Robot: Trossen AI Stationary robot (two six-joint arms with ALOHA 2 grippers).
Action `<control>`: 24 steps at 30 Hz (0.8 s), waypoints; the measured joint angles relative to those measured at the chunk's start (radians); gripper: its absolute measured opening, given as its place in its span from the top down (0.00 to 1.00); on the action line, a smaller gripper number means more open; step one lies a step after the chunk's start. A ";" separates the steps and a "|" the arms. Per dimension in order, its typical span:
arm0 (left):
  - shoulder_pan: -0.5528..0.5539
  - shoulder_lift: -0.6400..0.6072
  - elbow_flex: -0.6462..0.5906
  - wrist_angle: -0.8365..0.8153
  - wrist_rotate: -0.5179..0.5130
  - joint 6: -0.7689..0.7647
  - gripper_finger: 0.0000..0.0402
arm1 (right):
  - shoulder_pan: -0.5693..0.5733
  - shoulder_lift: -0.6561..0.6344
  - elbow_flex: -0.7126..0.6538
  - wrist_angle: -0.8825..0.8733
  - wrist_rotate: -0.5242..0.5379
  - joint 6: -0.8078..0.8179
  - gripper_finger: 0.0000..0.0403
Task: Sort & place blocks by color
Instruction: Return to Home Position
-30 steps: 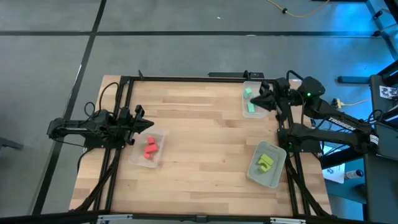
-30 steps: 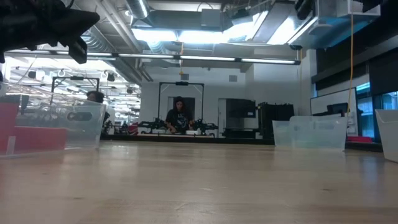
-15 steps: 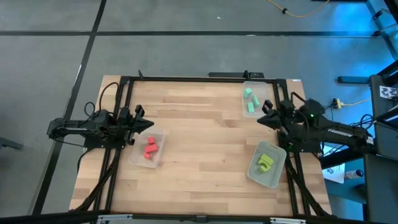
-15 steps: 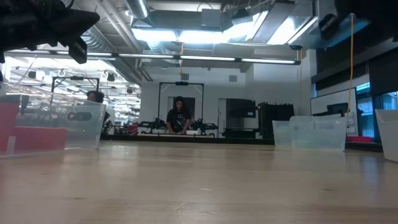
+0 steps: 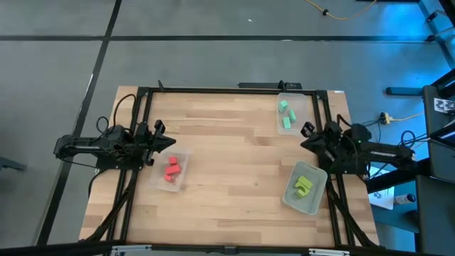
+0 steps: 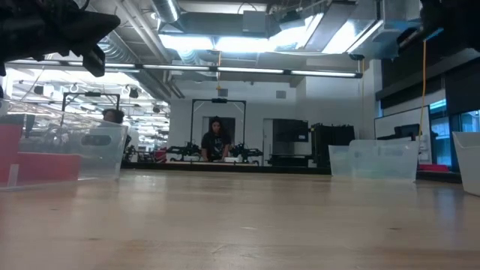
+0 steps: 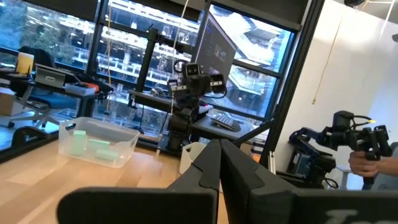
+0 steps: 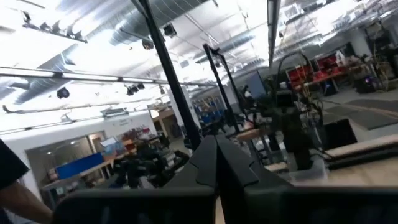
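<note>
Take the table (image 5: 227, 153) as your reference. The red blocks (image 5: 171, 169) lie in a clear tray (image 5: 183, 183) near its left edge. The mint blocks (image 5: 286, 114) sit in a second tray (image 5: 302, 117) at its upper right corner in the high view, and the yellow-green blocks (image 5: 303, 185) in a third tray (image 5: 302, 204) at its lower right. The left gripper (image 5: 169, 144) hangs at the left edge and the right gripper (image 5: 306, 142) at the right edge. Each has its fingers pressed together, gripping nothing.
</note>
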 joint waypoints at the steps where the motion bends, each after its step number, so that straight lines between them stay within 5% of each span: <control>1: 0.000 0.000 0.000 0.000 0.000 0.000 1.00 | 0.020 0.000 -0.011 -0.004 0.015 -0.017 1.00; 9: 0.000 0.000 0.000 0.000 0.000 0.000 1.00 | 0.088 -0.002 -0.085 -0.059 0.181 -0.091 1.00; 24: 0.000 0.000 0.000 -0.001 0.000 0.000 1.00 | 0.088 0.003 -0.101 -0.387 0.299 -0.200 1.00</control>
